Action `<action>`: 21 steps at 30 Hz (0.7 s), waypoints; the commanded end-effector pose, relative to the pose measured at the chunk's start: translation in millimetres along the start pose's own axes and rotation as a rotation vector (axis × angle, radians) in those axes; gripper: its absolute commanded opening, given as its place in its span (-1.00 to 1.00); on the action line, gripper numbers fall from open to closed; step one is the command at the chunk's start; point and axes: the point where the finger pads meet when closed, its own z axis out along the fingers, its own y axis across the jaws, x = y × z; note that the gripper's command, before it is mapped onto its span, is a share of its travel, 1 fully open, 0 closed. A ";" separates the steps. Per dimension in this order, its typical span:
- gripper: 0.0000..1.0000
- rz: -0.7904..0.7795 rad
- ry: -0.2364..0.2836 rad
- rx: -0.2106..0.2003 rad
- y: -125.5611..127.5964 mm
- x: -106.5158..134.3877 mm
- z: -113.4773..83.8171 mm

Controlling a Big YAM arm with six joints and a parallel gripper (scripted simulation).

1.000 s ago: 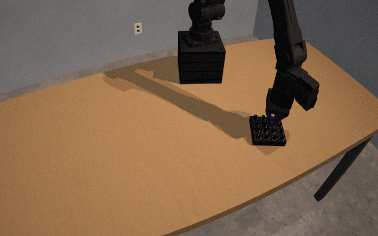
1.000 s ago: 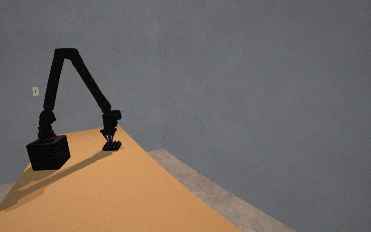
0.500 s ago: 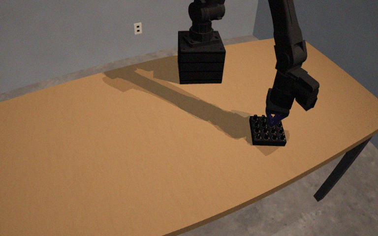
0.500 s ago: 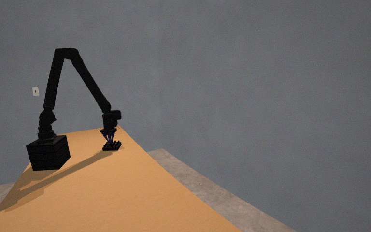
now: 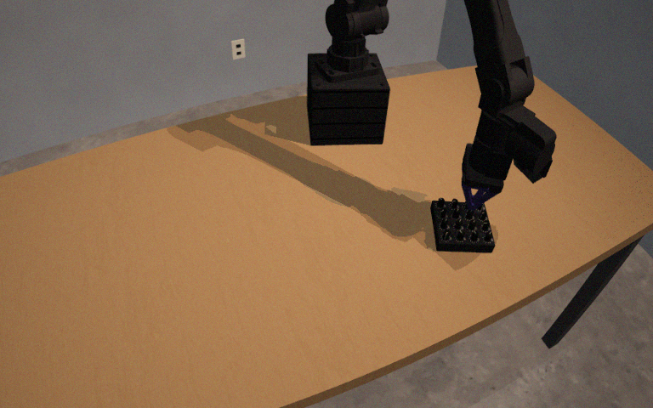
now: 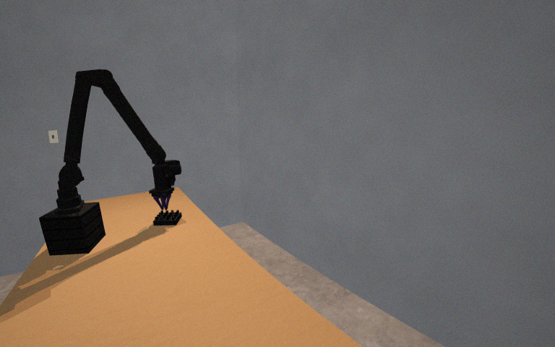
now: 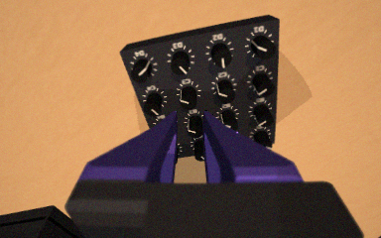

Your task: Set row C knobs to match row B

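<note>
Knob box (image 5: pixel 464 248) (image 6: pixel 162 223) (image 7: pixel 199 46): one, on the bench (image 5: pixel 192 264) (image 6: pixel 183 286) (image 7: pixel 60 74), near its edge
Knobs: sixteen, four rows of four
Gripper (image 5: pixel 474 206) (image 6: pixel 164 210) (image 7: pixel 190 119): one, two purple fingers slightly open over the box, gap between the tips, gripping nothing
Arm (image 5: pixel 501 62) (image 6: pixel 126 110): one; top bend in exterior view only
Pedestal (image 5: pixel 346 132) (image 6: pixel 92 235): one, black
Outlet (image 5: pixel 238 49) (image 6: pixel 56 140): one, in top and exterior views, outside wrist view
Bench leg (image 5: pixel 594 291): one, top view only
Knob names: in wrist view, too small elsewhere
</note>
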 end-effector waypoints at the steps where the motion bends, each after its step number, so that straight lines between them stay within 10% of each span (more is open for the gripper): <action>1: -0.65 0.007 -0.032 0.028 -10.9 -15.6 -23.9; 21: -0.65 0.006 -0.001 0.002 -3.4 -7.6 -17.1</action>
